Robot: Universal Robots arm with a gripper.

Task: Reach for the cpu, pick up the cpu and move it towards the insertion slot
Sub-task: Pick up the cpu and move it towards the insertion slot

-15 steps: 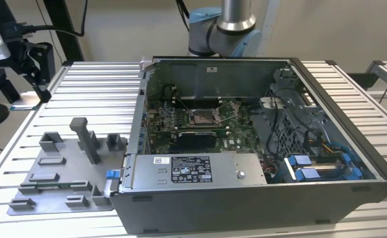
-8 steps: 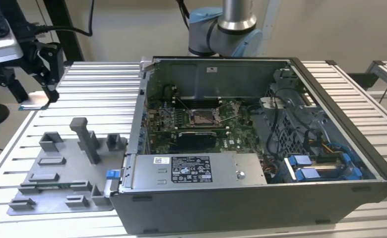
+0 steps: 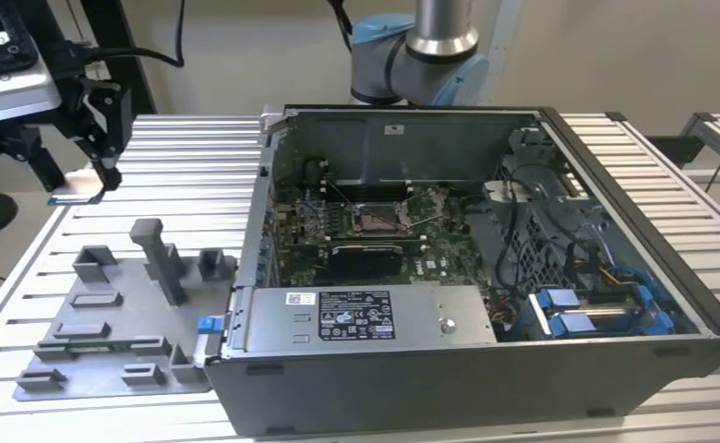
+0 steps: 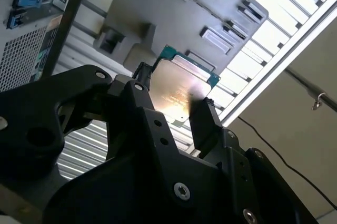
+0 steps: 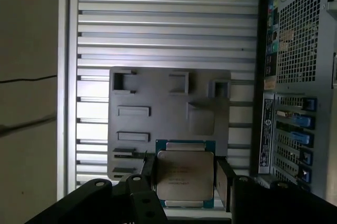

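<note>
My gripper [image 3: 90, 185] hangs above the slatted table at the exterior view's far left, well away from the open computer case. It is shut on the cpu [image 4: 179, 90], a thin square chip with a pale silvery face and a green rim. In both wrist views the black fingers [image 5: 224, 179] press on two opposite edges of the cpu [image 5: 184, 174]. The chip is lifted off the grey fixture plate [image 5: 168, 84] that lies below it. The insertion slot [image 3: 377, 219], a silver-framed socket with a dark centre, sits on the green board inside the case.
The grey fixture plate [image 3: 102, 323] carries several upright blocks and a tall post [image 3: 161, 258]. The case wall [image 3: 259, 212] stands between my gripper and the socket. A white-labelled metal box [image 3: 360, 318] fills the case's front, and cables and blue connectors [image 3: 582, 309] lie on the exterior view's right.
</note>
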